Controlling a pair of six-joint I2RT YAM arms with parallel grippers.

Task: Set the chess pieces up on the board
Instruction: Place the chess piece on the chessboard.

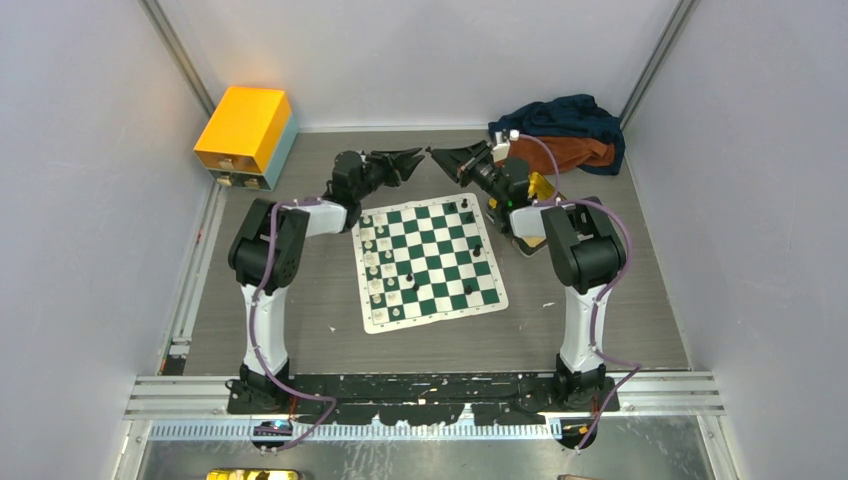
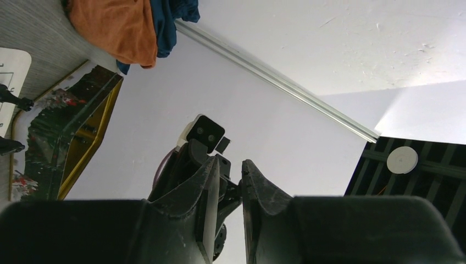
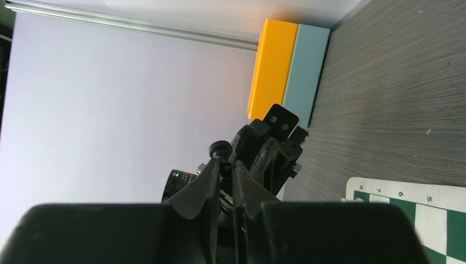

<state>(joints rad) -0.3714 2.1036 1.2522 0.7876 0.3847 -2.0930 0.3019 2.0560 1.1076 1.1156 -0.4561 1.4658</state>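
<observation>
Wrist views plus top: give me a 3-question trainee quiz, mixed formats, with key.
1. True or false: the left gripper stands open, with nothing between its fingers.
2. What does the right gripper pinch? A) a black chess piece B) a screw C) nothing
3. Fill in: in the top view, the orange box sits at the table's far ___ corner.
Key: 1 true; 2 A; 3 left.

Two grippers: left gripper (image 2: 231, 165) and right gripper (image 3: 225, 164). One black chess piece (image 3: 220, 147) at the right gripper's fingertips. One board (image 1: 428, 262) below both, its pieces too small to count. One orange-and-teal box (image 1: 247, 135) beyond the left gripper. Two cloths behind the right gripper: orange cloth (image 1: 572, 153) and blue cloth (image 1: 560, 113).
</observation>
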